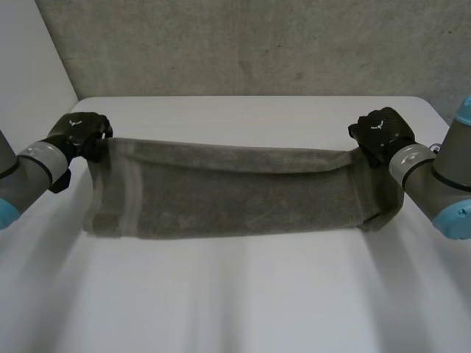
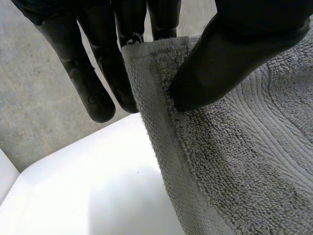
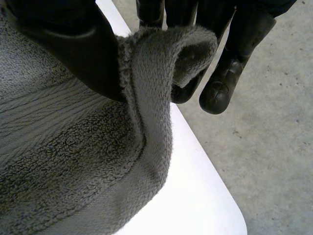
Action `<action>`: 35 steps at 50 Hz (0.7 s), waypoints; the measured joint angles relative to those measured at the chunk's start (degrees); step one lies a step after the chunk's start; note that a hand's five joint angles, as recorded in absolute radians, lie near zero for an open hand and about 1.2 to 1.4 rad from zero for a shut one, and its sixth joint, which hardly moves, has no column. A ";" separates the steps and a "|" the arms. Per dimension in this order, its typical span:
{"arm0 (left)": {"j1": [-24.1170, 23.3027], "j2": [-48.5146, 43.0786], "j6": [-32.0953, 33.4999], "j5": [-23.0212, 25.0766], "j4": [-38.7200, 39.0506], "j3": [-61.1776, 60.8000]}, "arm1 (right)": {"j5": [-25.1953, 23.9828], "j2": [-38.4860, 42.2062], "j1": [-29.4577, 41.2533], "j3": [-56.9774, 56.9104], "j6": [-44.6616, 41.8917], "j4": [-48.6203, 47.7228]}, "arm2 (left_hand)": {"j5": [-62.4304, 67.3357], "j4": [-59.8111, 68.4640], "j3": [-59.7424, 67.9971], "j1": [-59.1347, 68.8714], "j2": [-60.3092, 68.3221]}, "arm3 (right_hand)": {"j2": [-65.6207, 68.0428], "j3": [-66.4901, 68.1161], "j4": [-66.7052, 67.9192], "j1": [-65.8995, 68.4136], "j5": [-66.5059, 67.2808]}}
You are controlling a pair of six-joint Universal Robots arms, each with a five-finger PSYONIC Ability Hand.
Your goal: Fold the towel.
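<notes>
A grey terry towel (image 1: 235, 193) hangs stretched between my two hands above the white table (image 1: 235, 301), its lower edge resting on the tabletop. My left hand (image 1: 79, 134) pinches the towel's top left corner; in the left wrist view the thumb (image 2: 230, 54) presses the towel (image 2: 244, 161) against the fingers (image 2: 98, 78). My right hand (image 1: 383, 132) pinches the top right corner. In the right wrist view the towel's edge (image 3: 151, 83) is rolled over between the thumb (image 3: 73, 44) and the fingers (image 3: 230, 78).
A grey concrete wall (image 1: 243, 44) stands behind the table's far edge. The near half of the table lies bare in front of the towel. Grey floor (image 3: 264, 147) shows past the table's right edge.
</notes>
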 measured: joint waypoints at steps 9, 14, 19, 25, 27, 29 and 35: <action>-0.18 -0.98 -0.16 -0.26 0.34 0.11 | 1.03 2.52 0.26 -0.62 -0.20 -0.08 | -8.24 -10.07 -8.25 -7.76 -8.80 | -35.98 -36.38 -37.19 -37.03 -37.51; -0.19 -0.99 -0.22 -0.18 0.21 0.11 | 1.20 3.01 0.89 -0.36 -0.41 0.31 | -39.20 -39.74 -37.11 -37.62 -38.53 | -60.81 -60.97 -61.61 -60.71 -62.05; -0.18 -0.08 -0.34 -0.12 -0.48 -0.22 | 1.89 1.61 1.38 -0.05 -0.24 0.67 | -52.42 -51.78 -49.56 -48.65 -50.28 | -61.20 -61.51 -61.79 -62.05 -62.05; 0.23 3.98 -0.65 -0.11 -2.23 -1.80 | 2.85 -4.27 1.35 0.96 1.88 0.93 | -54.33 -53.54 -51.00 -49.37 -51.72 | -61.20 -61.50 -61.79 -62.09 -62.05; 0.49 5.77 -0.72 -0.03 -2.67 -2.75 | 3.01 -6.72 1.22 1.70 3.28 1.01 | -54.40 -53.66 -51.15 -49.37 -51.83 | -61.20 -61.50 -61.79 -62.11 -62.05; 0.74 7.70 -0.75 0.11 -2.92 -3.93 | 3.09 -9.08 1.06 2.54 4.80 1.09 | -54.44 -53.66 -51.15 -49.37 -51.85 | -61.20 -61.50 -61.79 -62.12 -62.05; 1.77 14.54 -0.65 1.12 -3.02 -10.52 | 2.73 -16.13 0.59 7.07 9.77 2.09 | -54.44 -53.66 -51.15 -49.37 -51.85 | -61.19 -61.51 -61.79 -62.29 -62.05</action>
